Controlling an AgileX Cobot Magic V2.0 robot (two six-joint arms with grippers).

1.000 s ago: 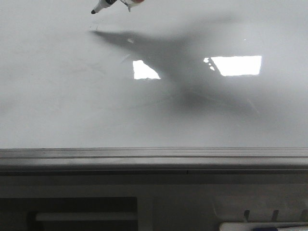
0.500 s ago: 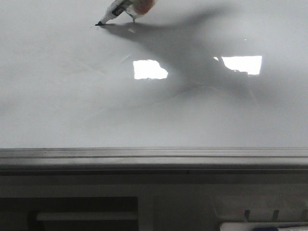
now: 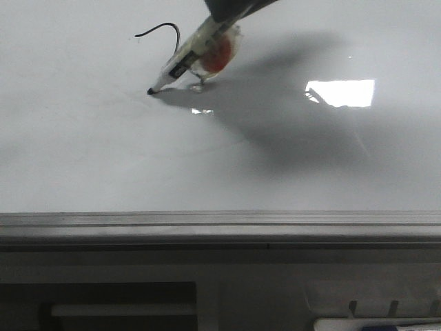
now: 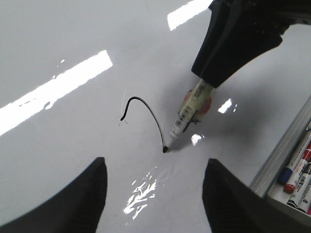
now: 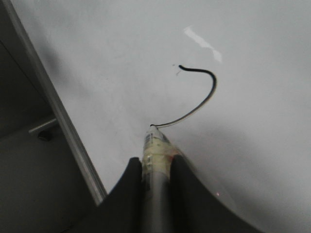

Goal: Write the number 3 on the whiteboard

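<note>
Whiteboard newly marked: curved stroke.

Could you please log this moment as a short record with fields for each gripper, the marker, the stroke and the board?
right gripper: shut on the marker
left gripper: open, holding nothing, above the board
marker: tilted, tip on the whiteboard
number 3: only the upper curve drawn, unfinished
spare markers: in the tray beside the board
</note>
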